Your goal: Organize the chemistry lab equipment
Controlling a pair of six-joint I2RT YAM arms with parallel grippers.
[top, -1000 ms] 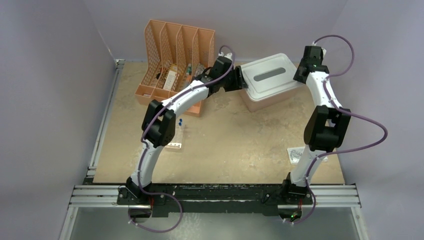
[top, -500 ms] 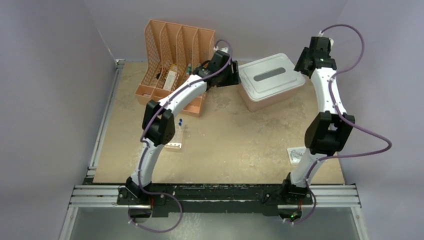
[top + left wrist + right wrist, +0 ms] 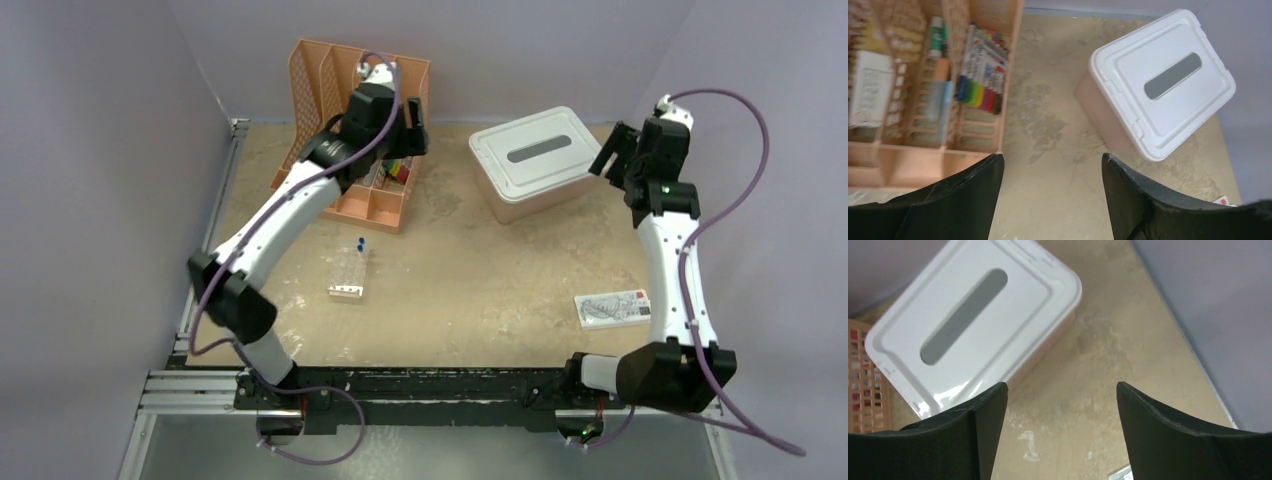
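**A:** Top view, entries?
**B:** Pink tub (image 3: 530, 208), white lid (image 3: 500, 150) shut, at the far side of the desk (image 3: 470, 280). Peach file organizer (image 3: 320, 90): left of the tub, a gap between them. White tube rack (image 3: 347, 282) with blue-capped tubes (image 3: 360, 242): well left of the tub and nearer the arm bases, alone on the desk. Flat white packet (image 3: 612, 308): nearer than the tub, to its right. The left arm (image 3: 290, 205) reaches over the organizer. The right arm (image 3: 672, 250) ends just right of the tub, not touching it.

**A:** Left wrist view?
**B:** Left jaws apart, nothing between them, bare desk below. The organizer lies left of the tub, with coloured markers (image 3: 979, 92) in the slot nearest the tub. The lid has a grey recess along its middle.

**A:** Right wrist view?
**B:** Right jaws apart, empty, held above bare desk beside the tub. The tub fills the upper left. A strip of the organizer shows past the tub at the left edge.
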